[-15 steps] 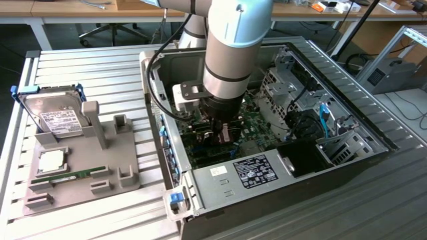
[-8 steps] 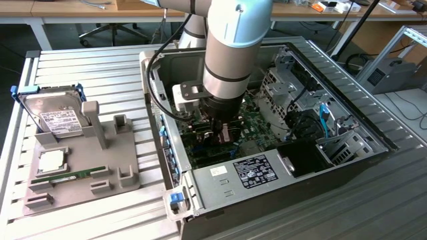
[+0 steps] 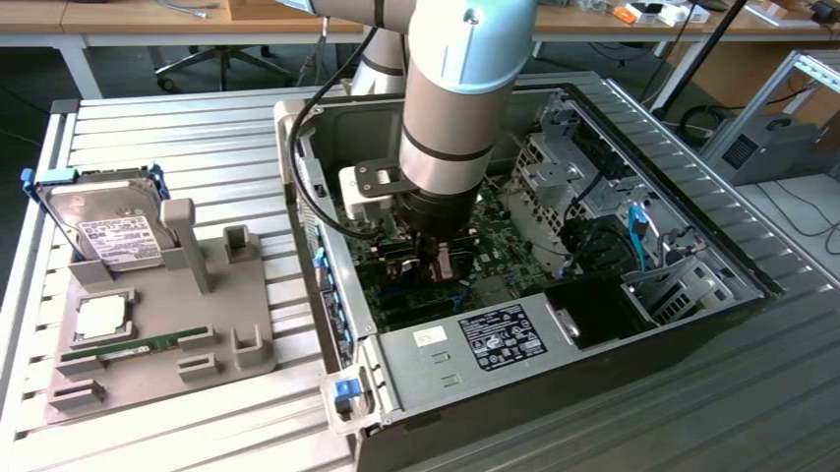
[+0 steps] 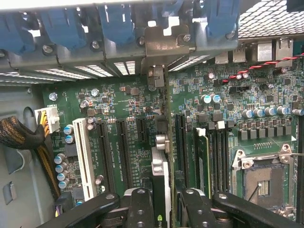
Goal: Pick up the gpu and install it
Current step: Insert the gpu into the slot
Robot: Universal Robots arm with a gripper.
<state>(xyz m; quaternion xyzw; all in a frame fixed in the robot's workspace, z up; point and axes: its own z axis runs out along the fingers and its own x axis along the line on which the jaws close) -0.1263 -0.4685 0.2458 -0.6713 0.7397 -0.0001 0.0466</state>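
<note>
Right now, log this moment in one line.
gripper: shut on gpu | gpu: on edge over motherboard slots | location: inside computer case

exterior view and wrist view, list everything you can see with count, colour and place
computer case: one, grey metal, open, on the slatted table
motherboard: one, green, on the case floor
gpu: one, dark card standing on edge over the motherboard slots, between the fingers
power supply: one, grey with black label, in the case's near corner
holder tray: one, grey, on the exterior view's left
hard drive: one, silvery with white label and blue frame, propped on the tray
memory stick: one, green, lying on the tray
table: one, grey slatted
arm: one, grey, reaching into the case
fingers: two, black, closed on the gpu
</note>
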